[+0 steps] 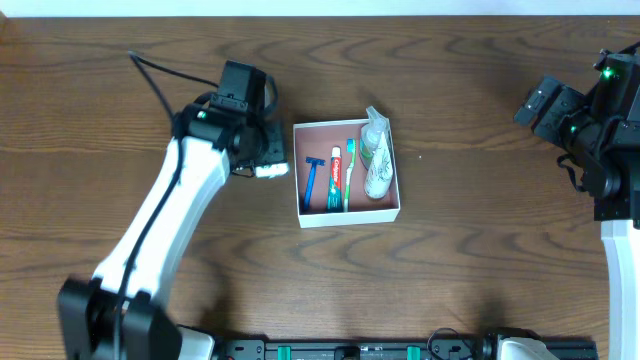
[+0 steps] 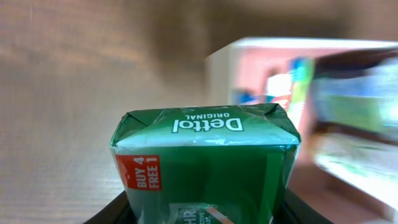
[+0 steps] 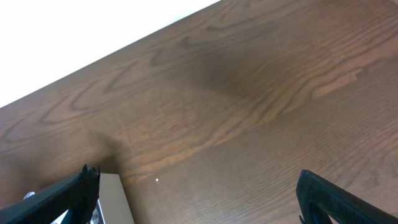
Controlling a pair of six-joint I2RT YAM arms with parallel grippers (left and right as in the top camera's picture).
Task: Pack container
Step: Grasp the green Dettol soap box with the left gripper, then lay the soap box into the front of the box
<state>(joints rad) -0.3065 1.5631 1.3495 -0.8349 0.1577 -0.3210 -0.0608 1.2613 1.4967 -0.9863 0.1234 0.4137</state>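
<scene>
The container point(image 1: 350, 220) holds a razor point(image 1: 311, 180), toothpaste point(image 1: 335, 178), a toothbrush point(image 1: 349, 175) and bottles point(image 1: 376, 160). Just left of it, the left gripper point(image 1: 264, 165) pinches the Dettol soap packet point(image 2: 205, 162), not yet packed. The right gripper point(image 3: 199, 205) is spread, empty.

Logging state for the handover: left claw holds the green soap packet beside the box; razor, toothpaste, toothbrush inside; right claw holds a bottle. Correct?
Not quite: the right claw holds nothing; the right wrist view shows it open and empty. The rest stands: left claw holds the green soap packet beside the box, with razor, toothpaste and toothbrush inside.
</scene>
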